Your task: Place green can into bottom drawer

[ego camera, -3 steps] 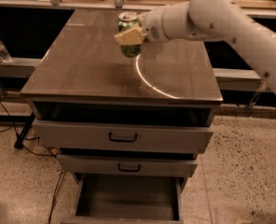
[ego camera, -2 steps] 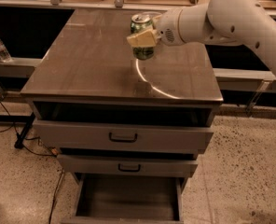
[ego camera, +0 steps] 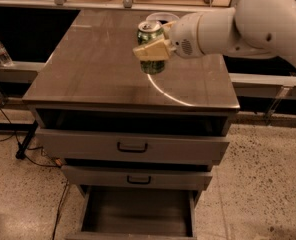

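Note:
The green can [ego camera: 151, 49], with a silver top, is held upright in the air above the cabinet's steel top [ego camera: 98, 64]. My gripper [ego camera: 153, 50] is shut on it, its pale fingers [ego camera: 149, 51] wrapped round the can's middle, and the white arm reaches in from the right. The bottom drawer [ego camera: 138, 211] is pulled open at the lower edge of the view, its dark flat interior showing between grey side walls. The can hangs well above and behind it.
Two wider handled drawers [ego camera: 133, 146] [ego camera: 138, 178] stick out slightly above the bottom one. A white bowl [ego camera: 162, 18] sits at the back of the cabinet top behind the can. A plastic bottle [ego camera: 0, 51] stands on a shelf at the left. Speckled floor surrounds the cabinet.
The gripper has carried the can toward the front of the cabinet top and a little to the right. The drawers have not moved.

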Controlling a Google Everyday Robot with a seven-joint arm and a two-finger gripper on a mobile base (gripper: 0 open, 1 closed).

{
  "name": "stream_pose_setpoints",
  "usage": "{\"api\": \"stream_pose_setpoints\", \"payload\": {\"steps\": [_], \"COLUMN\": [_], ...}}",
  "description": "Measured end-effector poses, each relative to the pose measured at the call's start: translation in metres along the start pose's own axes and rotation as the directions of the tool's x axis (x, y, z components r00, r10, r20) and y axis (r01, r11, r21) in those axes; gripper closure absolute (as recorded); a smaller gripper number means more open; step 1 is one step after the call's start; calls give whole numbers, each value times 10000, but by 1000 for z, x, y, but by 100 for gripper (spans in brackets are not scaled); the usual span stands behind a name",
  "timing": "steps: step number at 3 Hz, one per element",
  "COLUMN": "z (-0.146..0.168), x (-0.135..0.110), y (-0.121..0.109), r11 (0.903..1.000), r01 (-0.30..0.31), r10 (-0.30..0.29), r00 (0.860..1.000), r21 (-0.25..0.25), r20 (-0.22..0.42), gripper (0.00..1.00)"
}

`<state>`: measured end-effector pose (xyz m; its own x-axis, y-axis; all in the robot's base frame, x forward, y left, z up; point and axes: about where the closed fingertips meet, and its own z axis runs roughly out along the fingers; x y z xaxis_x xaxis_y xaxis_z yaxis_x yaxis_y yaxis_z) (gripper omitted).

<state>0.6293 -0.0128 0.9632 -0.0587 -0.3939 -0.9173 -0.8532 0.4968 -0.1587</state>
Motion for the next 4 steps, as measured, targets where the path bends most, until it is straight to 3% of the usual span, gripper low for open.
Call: {"api": "stream_pose_setpoints", "payload": {"steps": [1,3,4], "z": [-34,-37,-61], "x": [-2,-1,32], "y": [40,39,66], "r11": [9992,9995,9931], "r01": [115,80,176], "r10": [-113,-78,-224], "r00": [9999,10000,9989], "r21": [-372,-308,-1161], "r20": [49,51,-403], "gripper": [100,100,100]}}
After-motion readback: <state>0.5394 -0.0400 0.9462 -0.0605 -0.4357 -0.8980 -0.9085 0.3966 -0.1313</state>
